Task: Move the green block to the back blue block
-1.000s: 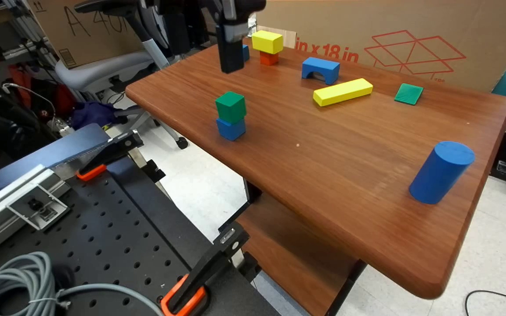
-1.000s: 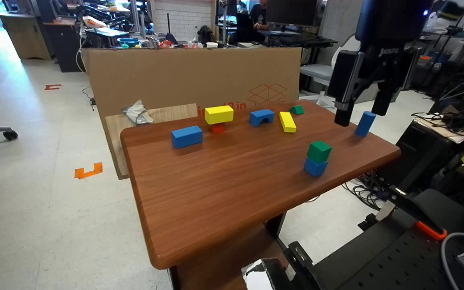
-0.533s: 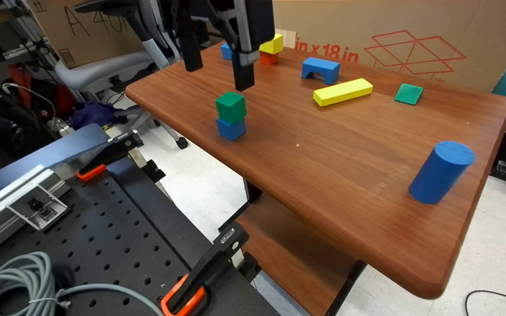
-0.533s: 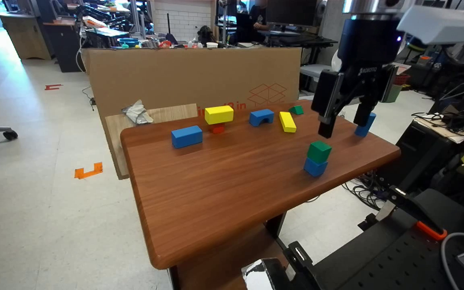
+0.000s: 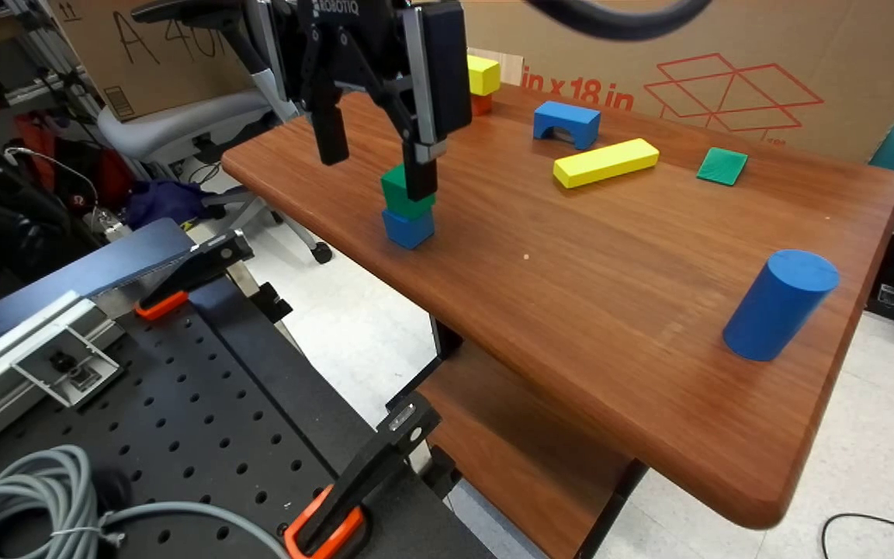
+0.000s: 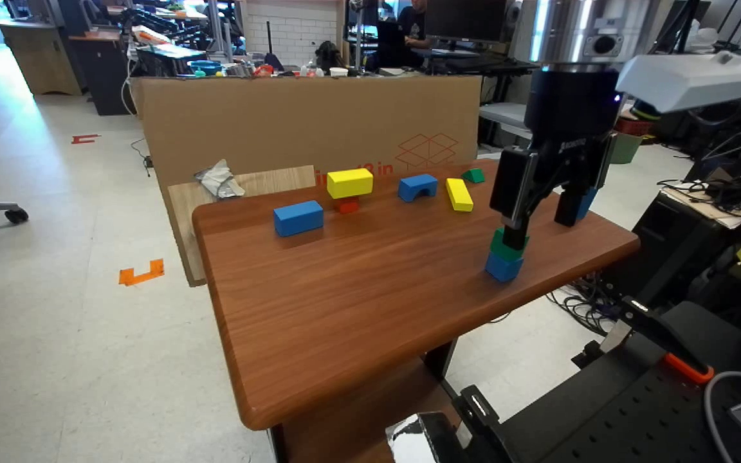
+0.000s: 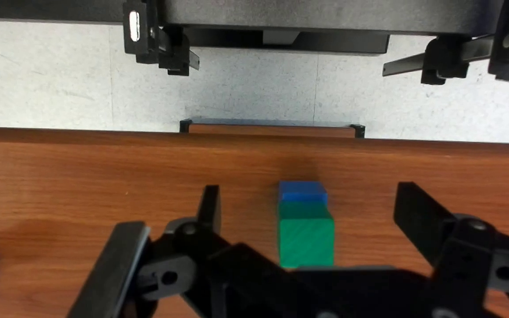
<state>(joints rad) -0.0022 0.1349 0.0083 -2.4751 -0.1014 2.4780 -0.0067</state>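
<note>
The green block [image 5: 395, 189] sits on a small blue cube [image 5: 408, 230] near the table's edge. Both also show in an exterior view [image 6: 498, 244] and in the wrist view [image 7: 306, 242]. My gripper [image 5: 378, 177] is open and empty, pointing down at the stack. In the wrist view the gripper [image 7: 308, 194] has its fingers apart, with the green block between them in the picture. A finger [image 6: 516, 236] covers part of the green block; I cannot tell any contact. The back blue block [image 6: 298, 218] lies across the table in an exterior view; elsewhere it is hidden or out of view.
A yellow block [image 6: 350, 183] rests on a red block [image 6: 347, 205] beside the back blue block. A blue arch [image 5: 567, 124], a yellow bar [image 5: 606, 163], a flat green wedge [image 5: 722, 166] and a blue cylinder [image 5: 781, 304] stand on the table. Cardboard [image 6: 306, 122] stands behind.
My gripper has come down and moved over the green and blue stack, its fingertips now level with the upper part of the green block in the pictures. The blocks have not moved.
</note>
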